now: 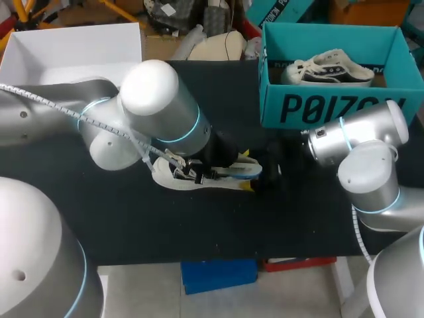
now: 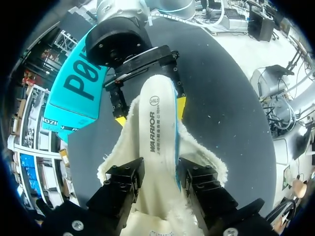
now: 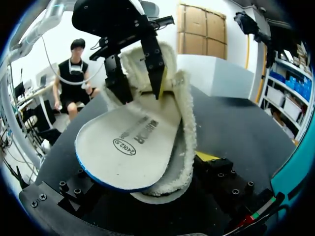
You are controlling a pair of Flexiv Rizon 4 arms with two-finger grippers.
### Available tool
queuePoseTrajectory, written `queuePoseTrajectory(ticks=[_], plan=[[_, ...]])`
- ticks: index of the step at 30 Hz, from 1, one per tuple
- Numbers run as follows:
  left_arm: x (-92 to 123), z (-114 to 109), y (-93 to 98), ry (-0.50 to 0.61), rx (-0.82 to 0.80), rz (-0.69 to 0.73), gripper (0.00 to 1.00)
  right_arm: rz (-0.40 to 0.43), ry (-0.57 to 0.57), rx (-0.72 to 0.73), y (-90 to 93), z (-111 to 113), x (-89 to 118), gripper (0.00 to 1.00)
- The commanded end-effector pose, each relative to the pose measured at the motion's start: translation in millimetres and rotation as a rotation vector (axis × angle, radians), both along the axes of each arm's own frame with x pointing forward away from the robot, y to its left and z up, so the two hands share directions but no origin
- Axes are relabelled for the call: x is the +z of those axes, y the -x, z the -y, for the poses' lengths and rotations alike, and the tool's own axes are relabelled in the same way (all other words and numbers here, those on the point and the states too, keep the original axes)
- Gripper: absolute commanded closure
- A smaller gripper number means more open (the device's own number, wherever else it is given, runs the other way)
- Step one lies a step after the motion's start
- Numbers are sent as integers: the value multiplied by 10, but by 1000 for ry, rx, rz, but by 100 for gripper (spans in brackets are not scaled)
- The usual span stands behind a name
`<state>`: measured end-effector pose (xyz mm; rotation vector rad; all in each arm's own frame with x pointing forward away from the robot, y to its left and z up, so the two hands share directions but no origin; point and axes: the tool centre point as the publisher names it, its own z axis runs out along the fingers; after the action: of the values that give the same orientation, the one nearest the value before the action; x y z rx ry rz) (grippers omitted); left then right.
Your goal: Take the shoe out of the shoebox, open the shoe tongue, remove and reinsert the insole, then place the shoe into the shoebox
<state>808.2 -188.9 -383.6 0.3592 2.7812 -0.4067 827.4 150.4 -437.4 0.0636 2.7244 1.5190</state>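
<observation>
A white shoe [image 1: 165, 176] with fleecy lining [image 2: 209, 164] stands upright mid-table. Its white, blue-edged insole [image 1: 236, 171] [image 2: 157, 123] [image 3: 128, 147] sticks out of the mouth towards my right arm. My left gripper [image 1: 199, 169] [image 2: 160, 173] stands over the shoe's mouth, fingers [image 3: 118, 81] apart astride the insole's middle. My right gripper [image 1: 250, 171] [image 2: 150, 113] [image 3: 147, 183] is wide open at the insole's heel end, which lies between and over its yellow-tipped fingers [image 2: 181, 105]. I cannot see either gripper pinching the insole.
The teal shoebox [image 1: 331, 109] [image 2: 74, 93] stands open at the back right, close behind my right arm, with a second white shoe [image 1: 328, 69] inside. A white box [image 1: 73, 46] sits at the back left. The black table [image 1: 218, 225] runs to its front edge below the shoe.
</observation>
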Motion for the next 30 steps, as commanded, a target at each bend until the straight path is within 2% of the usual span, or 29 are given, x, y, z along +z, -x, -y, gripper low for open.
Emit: queuePoseTrajectory(ticks=[1,14,22,30], plan=[[-42,91,-1,16,-11,7,56,-2,1,0,2,11,-29,100],[16,284,24,52,-60,14,56,-2,1,0,2,11,-29,100],[67,153,0,69,-62,-24,54,-2,1,0,2,11,-29,100],[-3,284,46,52,-84,-2,54,-2,1,0,2,11,-29,100]])
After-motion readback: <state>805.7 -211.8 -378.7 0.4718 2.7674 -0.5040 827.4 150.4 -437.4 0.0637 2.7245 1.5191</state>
